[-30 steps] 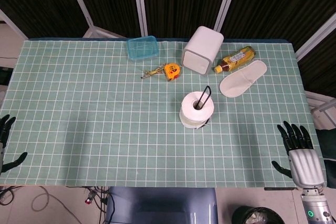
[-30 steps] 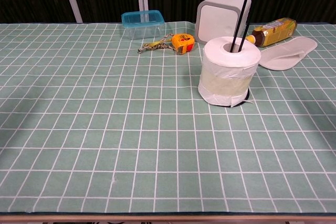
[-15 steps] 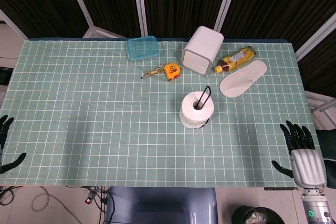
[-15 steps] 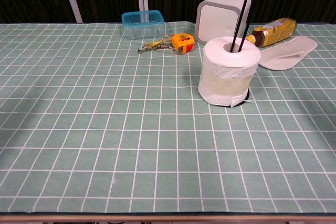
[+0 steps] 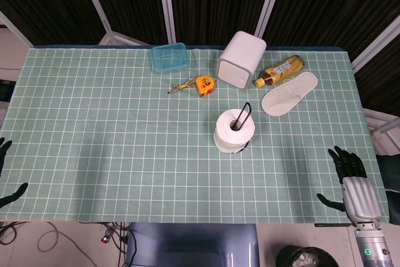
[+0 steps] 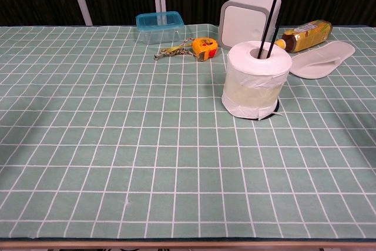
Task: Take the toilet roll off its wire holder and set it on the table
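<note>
A white toilet roll (image 5: 234, 131) (image 6: 256, 79) stands upright on a black wire holder (image 5: 245, 114) (image 6: 275, 10) right of the table's middle; the wire rises through its core. My right hand (image 5: 353, 182) hangs at the table's front right corner, fingers spread, holding nothing, well away from the roll. Only dark fingertips of my left hand (image 5: 5, 173) show at the frame's left edge, off the table's front left corner, apart and empty. Neither hand appears in the chest view.
Behind the roll sit a white box (image 5: 241, 59), a yellow bottle (image 5: 279, 70) lying down, a white slipper (image 5: 289, 93), an orange tape measure (image 5: 204, 84) and a blue lidded container (image 5: 169, 57). Green checked cloth (image 5: 112, 129) covers the table.
Both hands are almost where they were in the head view; less of the left hand shows. The roll and holder have not moved.
</note>
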`<action>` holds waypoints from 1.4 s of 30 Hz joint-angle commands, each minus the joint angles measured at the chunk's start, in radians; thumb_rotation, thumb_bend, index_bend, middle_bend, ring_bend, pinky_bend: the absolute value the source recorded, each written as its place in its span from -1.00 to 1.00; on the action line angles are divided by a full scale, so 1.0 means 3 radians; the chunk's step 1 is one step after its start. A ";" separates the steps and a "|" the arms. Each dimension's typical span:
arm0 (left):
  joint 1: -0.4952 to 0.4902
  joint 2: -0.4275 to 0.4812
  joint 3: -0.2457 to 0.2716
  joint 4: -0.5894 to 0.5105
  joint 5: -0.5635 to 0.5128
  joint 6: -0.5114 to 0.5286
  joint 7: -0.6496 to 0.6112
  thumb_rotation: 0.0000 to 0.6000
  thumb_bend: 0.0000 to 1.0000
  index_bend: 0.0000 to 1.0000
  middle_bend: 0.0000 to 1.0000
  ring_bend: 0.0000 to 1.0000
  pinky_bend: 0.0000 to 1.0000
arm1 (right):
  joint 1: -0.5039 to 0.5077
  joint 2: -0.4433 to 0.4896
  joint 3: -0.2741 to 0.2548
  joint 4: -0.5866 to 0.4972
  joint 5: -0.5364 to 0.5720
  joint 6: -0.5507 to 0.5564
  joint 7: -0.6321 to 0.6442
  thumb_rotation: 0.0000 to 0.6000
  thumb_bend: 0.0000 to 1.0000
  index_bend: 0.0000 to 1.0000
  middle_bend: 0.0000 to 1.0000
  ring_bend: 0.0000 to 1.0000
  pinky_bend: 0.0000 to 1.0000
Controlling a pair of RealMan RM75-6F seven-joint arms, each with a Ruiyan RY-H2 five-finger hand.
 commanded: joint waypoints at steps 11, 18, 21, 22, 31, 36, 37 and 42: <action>-0.0014 -0.0029 0.0004 -0.0013 0.0000 -0.0027 0.0083 1.00 -0.65 -0.93 -1.00 -1.00 -0.96 | 0.0560 0.0175 0.0423 -0.0514 0.0999 -0.1378 0.1483 1.00 -1.00 -1.00 -1.00 -1.00 -1.00; -0.0022 -0.0036 0.0001 -0.0013 -0.0022 -0.0051 0.0105 1.00 -0.65 -0.93 -1.00 -1.00 -0.96 | 0.0829 -0.0213 0.0603 -0.0376 0.1424 -0.1637 0.1411 1.00 -1.00 -1.00 -1.00 -1.00 -1.00; -0.0021 -0.0036 -0.0004 -0.0014 -0.0035 -0.0051 0.0102 1.00 -0.65 -0.93 -1.00 -1.00 -0.96 | 0.0936 -0.0447 0.0643 -0.0227 0.1627 -0.1681 0.1255 1.00 -1.00 -1.00 -1.00 -1.00 -1.00; -0.0021 -0.0037 -0.0006 -0.0016 -0.0040 -0.0052 0.0104 1.00 -0.65 -0.93 -1.00 -1.00 -0.96 | 0.0949 -0.0514 0.0643 -0.0188 0.1672 -0.1668 0.1211 1.00 -1.00 -1.00 -1.00 -1.00 -1.00; -0.0032 -0.0055 -0.0005 -0.0022 -0.0050 -0.0072 0.0157 1.00 -0.65 -0.93 -1.00 -1.00 -0.96 | 0.1203 -0.1044 0.0818 0.0283 0.1906 -0.1628 0.0888 1.00 -1.00 -1.00 -1.00 -1.00 -1.00; -0.0029 -0.0059 -0.0012 -0.0020 -0.0065 -0.0068 0.0164 1.00 -0.65 -0.93 -1.00 -1.00 -0.96 | 0.1293 -0.1193 0.0891 0.0408 0.2006 -0.1642 0.0784 1.00 -1.00 -1.00 -1.00 -1.00 -1.00; -0.0029 -0.0059 -0.0012 -0.0020 -0.0066 -0.0068 0.0164 1.00 -0.65 -0.93 -1.00 -1.00 -0.96 | 0.1298 -0.1202 0.0896 0.0414 0.2013 -0.1645 0.0778 1.00 -1.00 -1.00 -1.00 -1.00 -1.00; -0.0033 -0.0060 -0.0012 -0.0019 -0.0071 -0.0079 0.0169 1.00 -0.65 -0.93 -1.00 -1.00 -0.96 | 0.1380 -0.1334 0.0959 0.0524 0.2126 -0.1676 0.0697 1.00 -1.00 -1.00 -1.00 -1.00 -1.00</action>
